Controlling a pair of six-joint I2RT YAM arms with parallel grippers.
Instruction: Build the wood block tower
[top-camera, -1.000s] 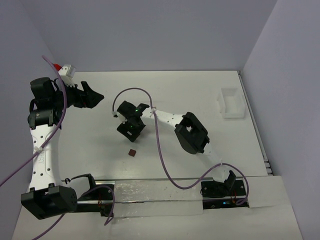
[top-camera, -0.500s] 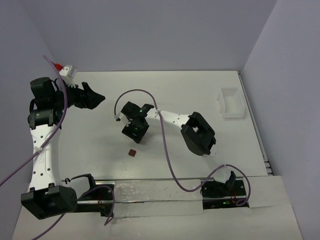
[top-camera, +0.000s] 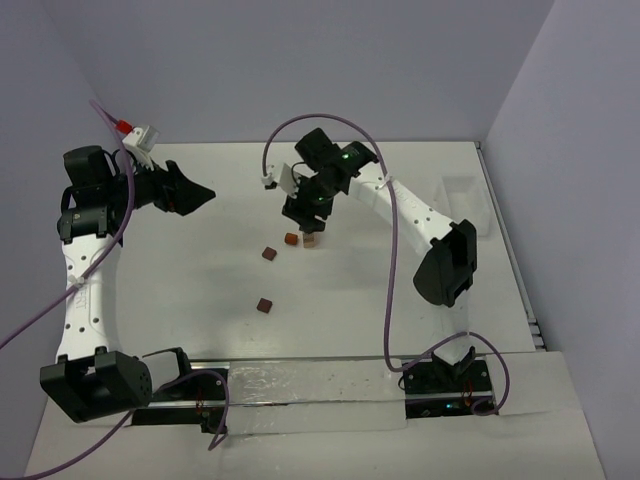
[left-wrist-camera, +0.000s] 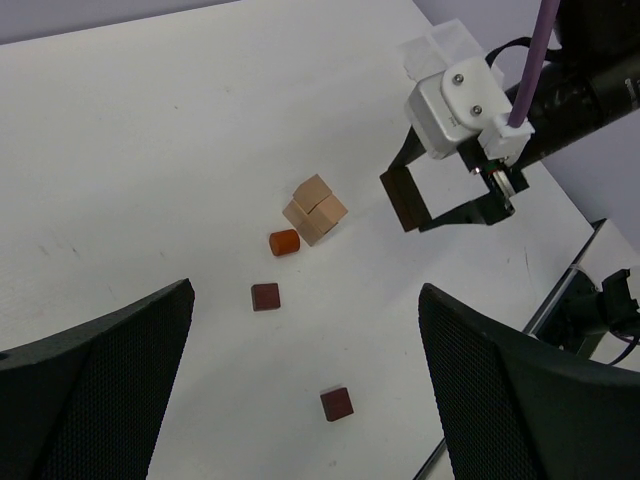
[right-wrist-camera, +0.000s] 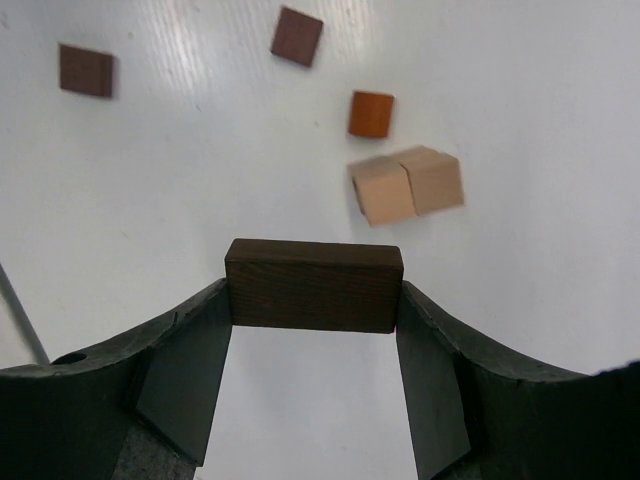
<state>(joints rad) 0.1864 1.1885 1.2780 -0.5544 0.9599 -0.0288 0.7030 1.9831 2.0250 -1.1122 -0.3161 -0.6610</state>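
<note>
My right gripper (right-wrist-camera: 313, 292) is shut on a dark brown rectangular wood block (right-wrist-camera: 313, 284) and holds it above the table, just beside a small cluster of light tan cubes (right-wrist-camera: 405, 186). An orange-brown piece (right-wrist-camera: 371, 113) lies next to the cluster. Two dark reddish cubes (right-wrist-camera: 297, 36) (right-wrist-camera: 86, 70) lie farther off. In the top view the right gripper (top-camera: 305, 215) hovers over the tan cubes (top-camera: 311, 240). My left gripper (top-camera: 195, 193) is open and empty, raised at the left; its view shows the tan cubes (left-wrist-camera: 315, 208) and the dark cubes (left-wrist-camera: 265, 296) (left-wrist-camera: 337, 403). No standing tower shows.
A clear plastic box (top-camera: 462, 200) stands at the table's right edge. Purple walls close the table at the back and sides. The right arm's white wrist housing (left-wrist-camera: 455, 105) and purple cable (left-wrist-camera: 535, 55) hang above the blocks.
</note>
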